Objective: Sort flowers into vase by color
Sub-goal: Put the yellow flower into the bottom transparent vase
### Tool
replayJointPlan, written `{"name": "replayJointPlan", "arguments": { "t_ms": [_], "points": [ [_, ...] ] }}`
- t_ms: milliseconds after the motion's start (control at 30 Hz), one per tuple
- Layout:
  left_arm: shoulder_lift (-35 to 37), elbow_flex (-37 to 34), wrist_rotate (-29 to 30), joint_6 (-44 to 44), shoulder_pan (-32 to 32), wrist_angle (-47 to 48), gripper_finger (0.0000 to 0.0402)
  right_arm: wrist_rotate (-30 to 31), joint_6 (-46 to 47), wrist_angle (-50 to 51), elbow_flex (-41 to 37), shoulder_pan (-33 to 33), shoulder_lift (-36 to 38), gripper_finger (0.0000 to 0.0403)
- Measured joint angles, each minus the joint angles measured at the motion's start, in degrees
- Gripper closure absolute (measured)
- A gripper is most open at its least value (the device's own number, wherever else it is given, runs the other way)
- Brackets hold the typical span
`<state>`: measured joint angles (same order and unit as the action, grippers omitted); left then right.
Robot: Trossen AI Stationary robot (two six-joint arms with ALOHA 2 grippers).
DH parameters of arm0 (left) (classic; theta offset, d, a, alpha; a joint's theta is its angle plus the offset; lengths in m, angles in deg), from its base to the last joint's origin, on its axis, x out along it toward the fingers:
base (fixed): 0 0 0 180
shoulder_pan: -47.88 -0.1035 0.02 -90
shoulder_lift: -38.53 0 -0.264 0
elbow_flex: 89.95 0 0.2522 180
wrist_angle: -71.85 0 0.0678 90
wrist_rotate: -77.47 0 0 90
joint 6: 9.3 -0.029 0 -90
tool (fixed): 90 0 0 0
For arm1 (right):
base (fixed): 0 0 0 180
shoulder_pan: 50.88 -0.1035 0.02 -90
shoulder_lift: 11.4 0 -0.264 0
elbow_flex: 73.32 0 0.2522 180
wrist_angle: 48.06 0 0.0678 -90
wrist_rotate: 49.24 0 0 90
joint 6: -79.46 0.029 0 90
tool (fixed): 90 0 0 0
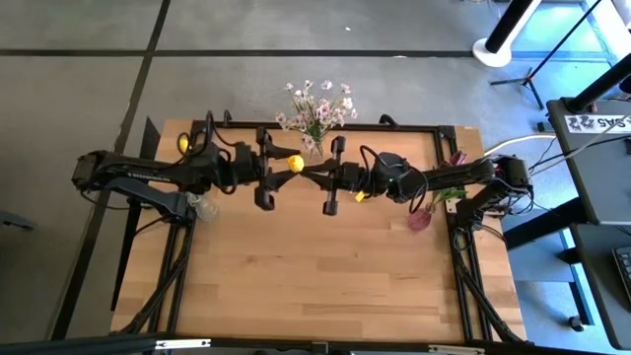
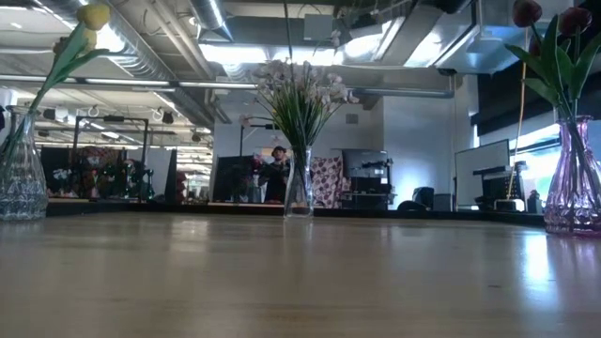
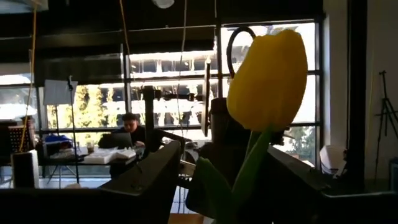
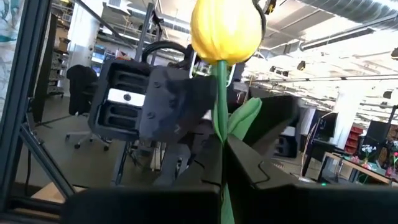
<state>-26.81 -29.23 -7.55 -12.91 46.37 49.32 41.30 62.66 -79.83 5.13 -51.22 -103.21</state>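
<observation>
High view: both arms meet over table centre, nose to nose, yellow tulip (image 1: 295, 164) between them. Right gripper (image 1: 317, 173) pinched on tulip stem; right wrist view confirms, stem (image 4: 219, 93) clamped between fingers. Left gripper (image 1: 279, 170) half open either side of the bloom, per left wrist view. Low view: three vases; clear w/ yellow tulip (image 2: 21, 178), centre w/ pale blossoms (image 2: 299, 183), pink w/ maroon tulips (image 2: 573, 178). Wood table (image 1: 296, 276). Office behind, person (image 3: 129, 127) seated at desk.
</observation>
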Motion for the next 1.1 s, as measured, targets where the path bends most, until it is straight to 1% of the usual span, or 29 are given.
{"name": "replayJointPlan", "arguments": {
  "t_ms": [100,200,333,367,467,567,667,767,867,1000,1100],
  "points": [
    [0.0,0.0,-0.2,3.0,-0.6,-0.2,0.0228,0.3,0.0,-0.1,0.0,0.0,0.0,0.0397],
    [-0.4,0.0,-0.3,3.5,-1.0,-0.4,0.0286,0.6,0.0,0.0,0.0,0.1,0.0,0.0397],
    [-0.6,0.0,-1.1,3.5,-0.9,-0.5,0.0378,1.1,0.0,0.1,0.0,0.1,0.0,0.0395],
    [-0.9,0.0,-1.1,3.6,-0.9,-0.7,0.0389,1.7,0.0,0.1,0.0,0.0,0.0,0.0390],
    [-0.9,0.0,-1.2,3.6,-0.8,-0.3,0.0392,3.1,-0.1,0.8,0.0,0.0,0.0,0.0357],
    [-0.5,0.0,-1.1,3.5,-0.7,0.7,0.0397,3.1,-0.2,1.1,0.0,-0.1,0.0,0.0299],
    [3.0,0.0,-0.5,1.9,-0.7,4.9,0.0398,3.3,-0.2,1.9,0.0,-0.3,0.7,0.0234],
    [9.4,0.0,3.6,-0.6,-0.4,14.3,0.0398,4.9,-0.4,5.1,0.0,-1.0,3.3,0.0177],
    [17.6,0.4,5.9,-2.9,0.4,25.8,0.0398,6.7,-1.5,11.4,0.0,-2.0,5.9,0.0135],
    [28.2,4.8,6.7,-3.1,1.7,42.8,0.0399,12.2,-1.4,17.6,0.0,-3.4,7.1,0.0108],
    [33.8,9.2,4.3,-2.3,2.6,54.4,0.0399,15.7,-1.3,18.7,0.0,-4.2,7.1,0.0105]
  ]
}}
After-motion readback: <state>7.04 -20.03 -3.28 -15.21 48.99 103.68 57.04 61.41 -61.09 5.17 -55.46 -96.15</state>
